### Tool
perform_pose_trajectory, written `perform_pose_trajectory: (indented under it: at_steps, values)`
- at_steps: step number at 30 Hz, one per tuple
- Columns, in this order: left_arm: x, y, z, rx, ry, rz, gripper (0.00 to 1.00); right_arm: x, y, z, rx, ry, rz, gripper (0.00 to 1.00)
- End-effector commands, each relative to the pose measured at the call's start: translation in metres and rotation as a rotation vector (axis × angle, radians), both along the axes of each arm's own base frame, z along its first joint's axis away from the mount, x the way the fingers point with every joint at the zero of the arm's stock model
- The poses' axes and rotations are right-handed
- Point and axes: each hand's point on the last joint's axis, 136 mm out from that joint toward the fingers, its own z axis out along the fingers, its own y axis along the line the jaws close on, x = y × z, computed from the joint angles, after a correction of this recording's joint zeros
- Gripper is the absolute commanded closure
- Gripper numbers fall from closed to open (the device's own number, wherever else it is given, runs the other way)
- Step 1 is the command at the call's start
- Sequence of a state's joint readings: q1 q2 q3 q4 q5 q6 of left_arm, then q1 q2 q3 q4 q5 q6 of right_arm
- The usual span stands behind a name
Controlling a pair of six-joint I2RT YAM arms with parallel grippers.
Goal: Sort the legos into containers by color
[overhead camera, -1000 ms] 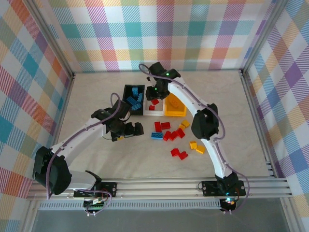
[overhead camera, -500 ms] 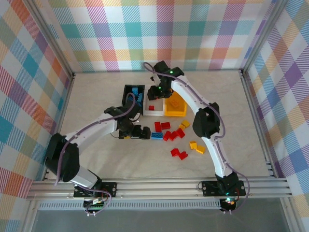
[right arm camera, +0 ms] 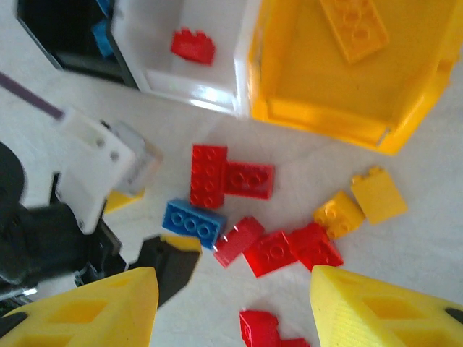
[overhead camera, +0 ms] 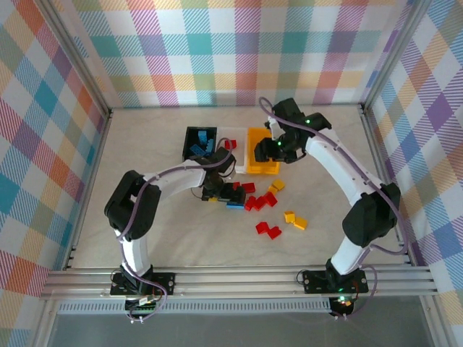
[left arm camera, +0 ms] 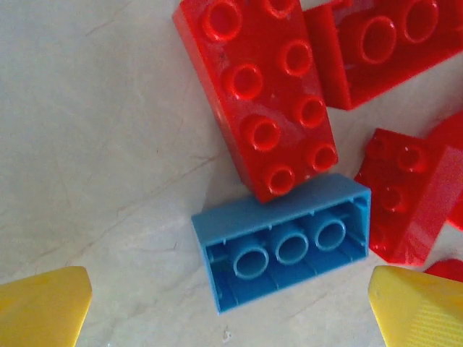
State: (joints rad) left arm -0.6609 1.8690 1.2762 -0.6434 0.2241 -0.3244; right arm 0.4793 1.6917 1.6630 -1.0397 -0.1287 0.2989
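The blue brick (left arm camera: pixel 289 249) lay on the surface (left arm camera: pixel 94 144) just on the near side of the white bin (right arm camera: pixel 188 90). It was flipped, with its hollow underside and three round tubes facing up. In the left wrist view its long axis ran side to side, the right end a little higher, roughly along the line between the two finger tips. A long red brick (left arm camera: pixel 260 94) lay studs up with one short end touching the blue brick's far long side. Its long axis stood nearly square to the blue one and pointed back towards the white bin.

The left fingers (left arm camera: pixel 43 307) stood wide apart, one tip off each end of the blue brick, touching nothing. The left arm (overhead camera: pixel 173 177) was bent out to the left at the elbow, and its forearm ran across to the near side of the white bin.

The right fingers (right arm camera: pixel 94 311) were also apart, with nothing between them. The right arm (overhead camera: pixel 340 163) arched up with its elbow out to the right, its wrist over the yellow bin (right arm camera: pixel 325 119) just right of the white bin.

A small red brick (right arm camera: pixel 193 45) lay inside the white bin and a flat orange brick (right arm camera: pixel 356 29) inside the yellow bin. The black bin (overhead camera: pixel 190 141) sat just left of the white bin. Loose red bricks (overhead camera: pixel 259 202) and yellow-orange bricks (overhead camera: pixel 293 219) lay scattered nearer than the white bin, to its right.
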Motion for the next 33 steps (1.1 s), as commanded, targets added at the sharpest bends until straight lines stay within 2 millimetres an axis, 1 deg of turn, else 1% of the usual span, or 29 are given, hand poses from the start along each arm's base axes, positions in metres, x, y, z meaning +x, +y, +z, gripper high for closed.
perform_pose_trajectory:
  at_steps: [1, 7, 14, 16, 21, 25, 33]
  values:
    - [0.008, -0.017, 0.005, -0.033, -0.017, -0.001, 0.02, -0.014, -0.004, -0.01, -0.004, 0.042, -0.021, 0.42]
    - [0.008, -0.028, -0.005, -0.028, 0.009, 0.008, 0.01, -0.021, -0.003, -0.02, 0.013, 0.074, -0.036, 0.42]
    - [0.012, -0.03, -0.017, 0.013, 0.027, 0.018, 0.02, -0.023, -0.003, -0.022, 0.016, 0.078, -0.031, 0.42]
    - [0.012, -0.028, -0.019, 0.025, 0.027, 0.025, 0.02, -0.024, -0.004, -0.023, 0.013, 0.078, -0.026, 0.42]
    - [0.013, -0.024, -0.022, 0.05, 0.026, 0.04, 0.07, -0.031, -0.007, -0.028, 0.013, 0.087, -0.027, 0.42]
    - [0.01, -0.02, -0.02, 0.075, 0.022, 0.036, 0.06, -0.032, -0.007, -0.032, 0.016, 0.093, -0.026, 0.42]
    - [0.005, -0.003, -0.02, 0.133, 0.011, 0.055, 0.06, -0.031, -0.003, -0.031, 0.037, 0.099, -0.022, 0.42]
